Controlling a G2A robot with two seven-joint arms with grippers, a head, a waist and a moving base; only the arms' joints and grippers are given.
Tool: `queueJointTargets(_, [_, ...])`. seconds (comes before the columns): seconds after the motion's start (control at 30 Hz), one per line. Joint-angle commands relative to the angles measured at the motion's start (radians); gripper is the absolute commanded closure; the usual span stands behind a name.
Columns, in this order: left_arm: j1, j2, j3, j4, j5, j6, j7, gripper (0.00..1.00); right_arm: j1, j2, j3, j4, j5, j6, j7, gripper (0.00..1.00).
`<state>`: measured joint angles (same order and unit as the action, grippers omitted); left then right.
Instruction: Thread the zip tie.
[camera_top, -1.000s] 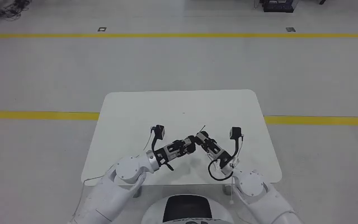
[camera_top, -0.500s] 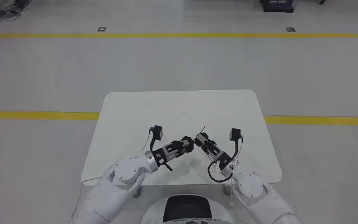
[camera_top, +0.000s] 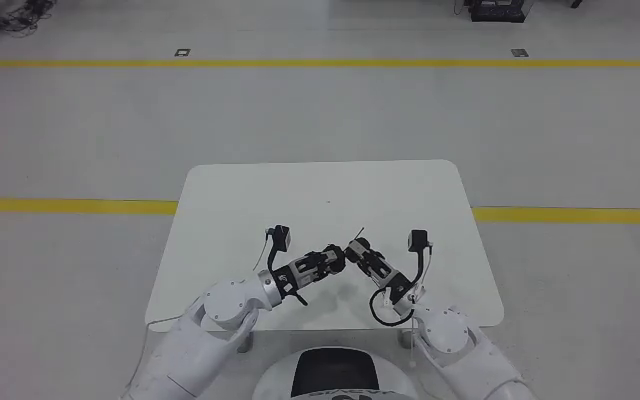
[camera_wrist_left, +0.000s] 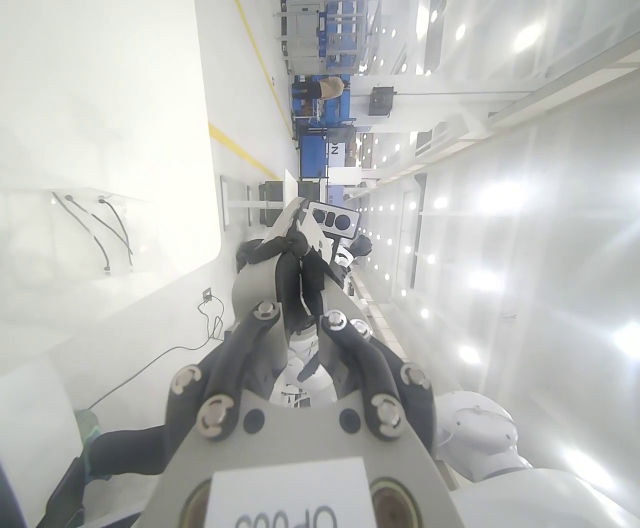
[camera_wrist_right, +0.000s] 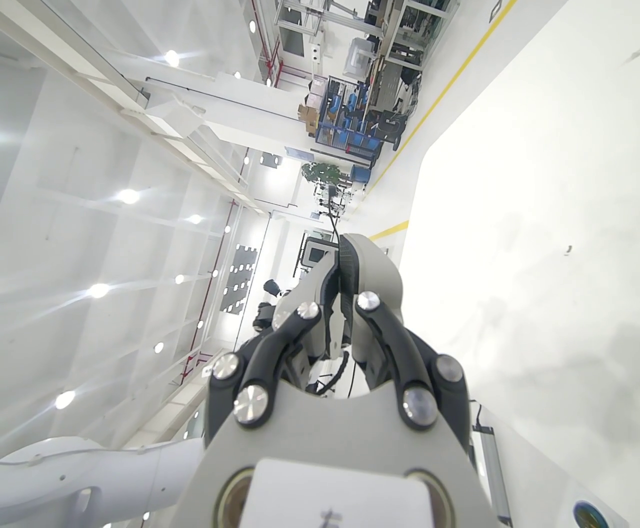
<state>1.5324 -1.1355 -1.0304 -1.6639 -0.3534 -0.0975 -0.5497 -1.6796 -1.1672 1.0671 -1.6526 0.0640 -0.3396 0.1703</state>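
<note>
Since a second ago our right gripper (camera_wrist_right: 340, 250) has edged toward the left gripper (camera_wrist_left: 295, 239). We see the right fingers pressed together on the thin black zip tie (camera_wrist_right: 333, 226), above the near middle of the table (camera_top: 300, 190). Left fingers meet too; their hold is hard to make out.

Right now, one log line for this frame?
right pincer: shut on zip tie | left pincer: shut, contents unclear | pincer tips close together over table
</note>
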Motion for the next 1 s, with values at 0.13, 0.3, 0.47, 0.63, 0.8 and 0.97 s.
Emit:
queueJointTargets(0.13, [-0.006, 0.001, 0.009, 0.005, -0.002, 0.004, 0.004, 0.94, 0.0, -0.003, 0.001, 0.0, 0.001, 0.0, 0.002, 1.0])
queueJointTargets(0.3, [-0.009, 0.002, 0.01, 0.008, -0.009, 0.005, 0.005, 0.9, -0.002, -0.004, 0.003, -0.001, -0.001, 0.0, 0.007, 1.0])
queueJointTargets(0.47, [-0.011, 0.004, 0.01, 0.01, -0.015, 0.006, 0.007, 0.86, -0.003, -0.006, 0.005, -0.002, -0.003, 0.0, 0.014, 1.0])
queueJointTargets(0.63, [-0.012, 0.006, 0.011, 0.01, -0.02, 0.006, 0.008, 0.87, -0.004, -0.007, 0.007, -0.002, -0.005, 0.0, 0.02, 1.0])
queueJointTargets(0.8, [-0.013, 0.008, 0.012, 0.012, -0.025, 0.005, 0.009, 0.91, -0.005, -0.009, 0.009, 0.001, -0.008, 0.0, 0.015, 1.0])
queueJointTargets(0.97, [-0.014, 0.009, 0.013, 0.015, -0.031, 0.003, 0.011, 0.91, -0.005, -0.012, 0.011, 0.003, -0.005, 0.0, 0.009, 1.0])
